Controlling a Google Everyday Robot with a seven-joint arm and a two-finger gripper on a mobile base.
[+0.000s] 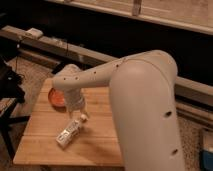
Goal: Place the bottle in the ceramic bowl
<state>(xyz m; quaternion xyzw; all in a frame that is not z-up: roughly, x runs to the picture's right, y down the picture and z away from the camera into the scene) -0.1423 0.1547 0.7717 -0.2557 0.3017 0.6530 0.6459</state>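
Note:
The bottle [69,132] lies on its side on the wooden table [45,145], white cap toward the upper right. The orange-red ceramic bowl [55,98] sits near the table's far left corner, partly hidden by my arm. My gripper [77,109] hangs from the white arm just above the bottle's cap end and just right of the bowl. It holds nothing that I can see.
My large white arm [142,110] covers the right half of the table. A dark stand [9,95] is left of the table. A ledge with a small white box [34,33] runs behind it.

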